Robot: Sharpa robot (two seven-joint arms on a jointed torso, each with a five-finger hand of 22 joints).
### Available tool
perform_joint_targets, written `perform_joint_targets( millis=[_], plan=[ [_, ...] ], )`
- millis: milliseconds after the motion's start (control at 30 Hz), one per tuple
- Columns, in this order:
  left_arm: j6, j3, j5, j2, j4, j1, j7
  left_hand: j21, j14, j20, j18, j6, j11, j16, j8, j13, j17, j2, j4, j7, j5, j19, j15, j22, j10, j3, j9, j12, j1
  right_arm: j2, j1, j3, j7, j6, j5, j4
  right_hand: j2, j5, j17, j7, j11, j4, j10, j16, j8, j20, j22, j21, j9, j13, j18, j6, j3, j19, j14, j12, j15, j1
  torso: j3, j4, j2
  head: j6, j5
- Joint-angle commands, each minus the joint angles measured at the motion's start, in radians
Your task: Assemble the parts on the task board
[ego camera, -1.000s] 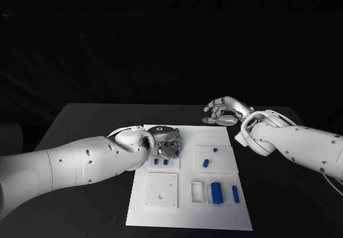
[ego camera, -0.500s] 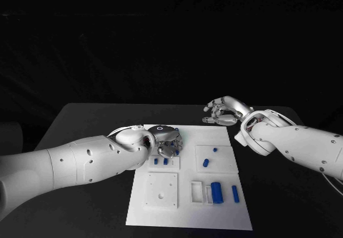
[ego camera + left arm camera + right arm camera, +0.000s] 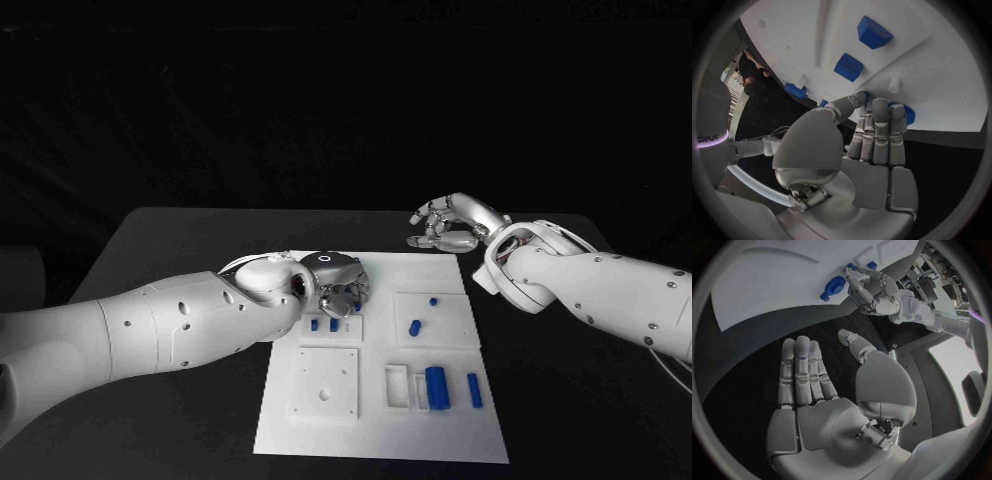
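Left robot hand (image 3: 336,290) sits over the far left of the task board (image 3: 454,420), fingertips (image 3: 879,107) on a round blue part (image 3: 906,114), apparently grasping it. Right robot hand (image 3: 450,224) hangs released, off-board over the desk (image 3: 188,240); left is nearer.

The desk (image 3: 188,235) is black, with a matte top and a rounded far left corner. One thing lies directly on it: the white task board (image 3: 382,440), a flat rectangular plate. The task board is in the middle of the desk, with its long side running from near to far. Bare black surface of the desk is visible to the left, right and far side of the board.
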Motion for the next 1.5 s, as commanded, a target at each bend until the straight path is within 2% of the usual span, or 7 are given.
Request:
perform_joint_targets(
  millis=[33, 433, 600, 867, 1100, 1233, 1500],
  plan=[
    [0.014, -0.005, -0.079, 0.003, -0.007, -0.010, -0.017, 0.006, 0.003, -0.004, 0.065, 0.007, -0.001, 0.007, 0.004, -0.007, 0.000, -0.014, -0.003, 0.003, -0.008, 0.006, -0.003, 0.016, 0.005, -0.006, -0.002, -0.007, -0.005, 0.000, 0.000, 0.000, 0.009, 0.010, -0.002, 0.003, 0.006, 0.006, 0.001, 0.008, -0.001, 0.001, -0.007, -0.005, 0.004, 0.005, 0.002, -0.005, -0.001, -0.002, 0.014, 0.000, 0.001, 0.000, 0.006, 0.004, 0.002, -0.002, -0.0001, 0.0001, 0.000, 0.000, 0.000],
    [0.029, -0.005, -0.140, 0.003, 0.000, -0.012, -0.030, 0.004, 0.004, -0.004, 0.065, 0.010, 0.001, 0.004, 0.008, -0.015, -0.002, -0.052, 0.011, 0.002, -0.033, 0.009, 0.000, 0.014, 0.004, -0.020, -0.009, -0.016, -0.027, -0.001, 0.000, 0.000, 0.009, 0.010, -0.002, 0.006, 0.007, 0.006, 0.001, 0.008, -0.001, 0.001, -0.007, -0.005, 0.004, 0.005, 0.002, -0.005, -0.001, -0.002, 0.014, 0.000, 0.001, 0.000, 0.006, 0.004, 0.002, -0.002, 0.0000, 0.0004, 0.000, -0.002, -0.001],
    [0.037, -0.005, -0.145, 0.004, 0.002, -0.013, -0.031, 0.005, 0.009, -0.005, 0.067, 0.016, -0.001, 0.007, 0.014, -0.016, -0.001, -0.053, 0.020, -0.001, -0.040, 0.012, -0.003, 0.013, 0.015, -0.018, -0.011, -0.014, -0.026, 0.000, 0.000, 0.000, 0.009, 0.009, -0.002, 0.005, 0.007, 0.006, 0.001, 0.008, -0.001, 0.001, -0.007, -0.005, 0.004, 0.005, 0.002, -0.005, -0.001, -0.002, 0.014, 0.001, 0.001, 0.000, 0.007, 0.004, 0.002, -0.002, -0.0002, -0.0005, 0.000, -0.002, -0.001],
    [0.032, -0.005, -0.145, 0.001, 0.001, -0.015, -0.036, 0.011, 0.023, -0.014, 0.067, 0.050, -0.017, 0.018, 0.034, -0.012, 0.003, -0.015, 0.057, -0.015, -0.027, 0.021, -0.017, 0.016, 0.064, -0.018, -0.013, 0.003, -0.042, 0.000, 0.000, 0.000, 0.009, 0.009, -0.002, 0.006, 0.007, 0.005, 0.001, 0.008, -0.001, 0.002, -0.007, -0.005, 0.004, 0.005, 0.002, -0.005, -0.001, -0.003, 0.014, 0.001, 0.001, 0.000, 0.007, 0.004, 0.002, -0.002, -0.0001, -0.0002, 0.000, -0.003, -0.001],
    [0.035, -0.005, -0.160, 0.001, 0.001, -0.016, -0.044, 0.018, 0.036, -0.025, 0.067, 0.069, -0.030, 0.025, 0.046, -0.005, 0.005, 0.012, 0.030, -0.022, -0.008, 0.028, -0.030, 0.018, 0.098, -0.002, -0.016, 0.012, -0.002, 0.000, 0.000, 0.000, 0.009, 0.009, -0.002, 0.006, 0.007, 0.006, 0.001, 0.008, -0.001, 0.002, -0.007, -0.006, 0.005, 0.005, 0.003, -0.005, -0.001, -0.003, 0.014, 0.001, 0.001, 0.000, 0.007, 0.005, 0.002, -0.003, -0.0001, -0.0004, 0.000, -0.002, -0.001],
    [0.027, -0.005, -0.161, 0.001, 0.001, -0.016, -0.047, 0.021, 0.041, -0.028, 0.064, 0.075, -0.031, 0.027, 0.049, -0.004, 0.005, 0.018, 0.032, -0.024, 0.011, 0.032, -0.031, 0.018, 0.104, -0.002, -0.018, 0.011, -0.009, 0.000, 0.000, 0.000, 0.008, 0.009, -0.002, 0.005, 0.007, 0.006, 0.001, 0.008, -0.001, 0.002, -0.007, -0.006, 0.005, 0.005, 0.003, -0.005, -0.001, -0.003, 0.014, 0.001, 0.001, 0.000, 0.007, 0.005, 0.002, -0.003, -0.0001, -0.0001, 0.000, -0.002, 0.000],
    [-0.016, -0.005, -0.159, -0.001, 0.003, -0.018, -0.046, 0.025, 0.050, -0.032, 0.064, 0.081, -0.034, 0.028, 0.053, -0.003, 0.005, 0.023, 0.028, -0.026, 0.014, 0.038, -0.034, 0.017, 0.112, 0.000, -0.019, 0.011, -0.008, 0.000, 0.000, 0.000, 0.009, 0.009, -0.002, 0.005, 0.007, 0.006, 0.002, 0.008, -0.001, 0.002, -0.007, -0.006, 0.005, 0.005, 0.003, -0.006, -0.001, -0.004, 0.014, 0.001, 0.000, 0.000, 0.007, 0.005, 0.002, -0.004, -0.0003, 0.0001, 0.000, 0.001, 0.000]
  ],
)
